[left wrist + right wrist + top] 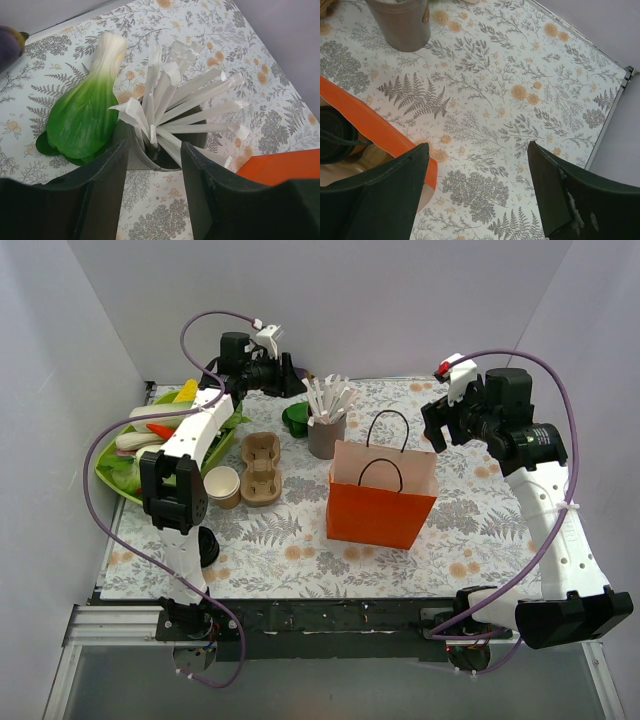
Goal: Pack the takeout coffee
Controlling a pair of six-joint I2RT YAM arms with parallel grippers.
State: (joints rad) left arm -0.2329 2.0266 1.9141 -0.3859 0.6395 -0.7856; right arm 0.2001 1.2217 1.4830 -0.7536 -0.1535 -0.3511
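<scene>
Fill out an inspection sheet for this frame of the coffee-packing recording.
Surface: floral cloth, no spills seen.
Job's things: orange bag upright at centre; dark round shape inside it, possibly the takeout coffee's lid; black round object by the left arm, partly hidden.
Clutter: grey cup of sticks, carrier tray, lidless paper cup, toy bok choy, green tray of toy vegetables.
Grippers: left gripper open over the stick cup; right gripper open, empty, beside the bag.
Cables: purple cables loop off both arms, no snag seen.
Surroundings: plain walls, nothing else seen.

Stick-filled grey cup (134, 156) beyond parted jaws — bok choy (82, 120) beside.
</scene>
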